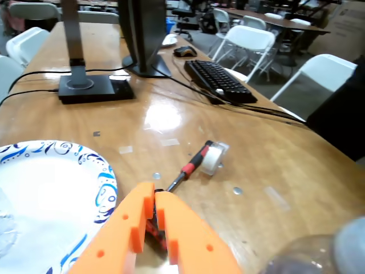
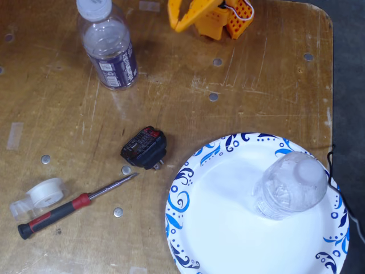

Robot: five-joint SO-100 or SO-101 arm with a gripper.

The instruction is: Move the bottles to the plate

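At the table's top edge in the fixed view, swing the shut, empty gripper to the labelled bottle standing off the plate, open wide, clamp mid-body, avoiding the ribbed bottle already plated.

The wrist view rides low behind the end effector, looking forward along the tabletop toward a monitor stand and keyboard, with chairs beyond. It sits close to the surface, so near objects loom large. The fixed view looks straight down on the tabletop from above, fairly near, with the end effector at its top edge. Both views share the plate, the screwdriver and the tape roll.
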